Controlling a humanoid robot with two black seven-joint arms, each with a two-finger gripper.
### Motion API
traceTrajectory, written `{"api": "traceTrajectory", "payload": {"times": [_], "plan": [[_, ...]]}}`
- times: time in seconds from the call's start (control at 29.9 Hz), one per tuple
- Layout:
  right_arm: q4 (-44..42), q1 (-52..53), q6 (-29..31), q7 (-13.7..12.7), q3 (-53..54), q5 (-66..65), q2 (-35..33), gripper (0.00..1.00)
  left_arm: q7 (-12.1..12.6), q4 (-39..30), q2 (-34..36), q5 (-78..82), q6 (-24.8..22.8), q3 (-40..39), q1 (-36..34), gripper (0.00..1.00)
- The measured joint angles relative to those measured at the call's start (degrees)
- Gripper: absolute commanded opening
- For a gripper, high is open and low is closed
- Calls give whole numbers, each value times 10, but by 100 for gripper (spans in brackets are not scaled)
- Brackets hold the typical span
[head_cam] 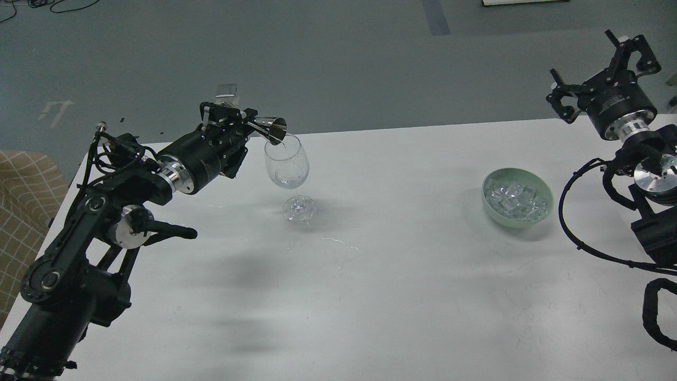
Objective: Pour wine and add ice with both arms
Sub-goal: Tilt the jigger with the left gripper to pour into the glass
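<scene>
pale green bowl (545, 211), white table (402, 296), seemingly clear ice (515, 198)

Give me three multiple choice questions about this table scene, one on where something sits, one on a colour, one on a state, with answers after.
1. Where is the bowl of ice relative to the wine glass?
A. To its right
B. To its left
C. Directly behind it

2. What colour is the bowl?
A. Red
B. Pale green
C. Black

3. How is the metal jigger in the left gripper held?
A. Upright above the bowl
B. Lying on the table
C. Tipped with its mouth over the glass rim

Answers: 1 A, the bowl stands far right of the glass, near the open right gripper. 2 B, its wall is pale green. 3 C, the jigger's mouth tilts down at the glass rim.
</scene>
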Motion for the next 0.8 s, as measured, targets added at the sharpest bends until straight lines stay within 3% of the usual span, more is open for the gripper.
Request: {"api": "traceTrajectory", "payload": {"times": [0.8], "plan": [[12, -6, 0, 0, 1, 1, -17, 100, 1, -21, 7, 69, 3, -1, -10, 0]]}}
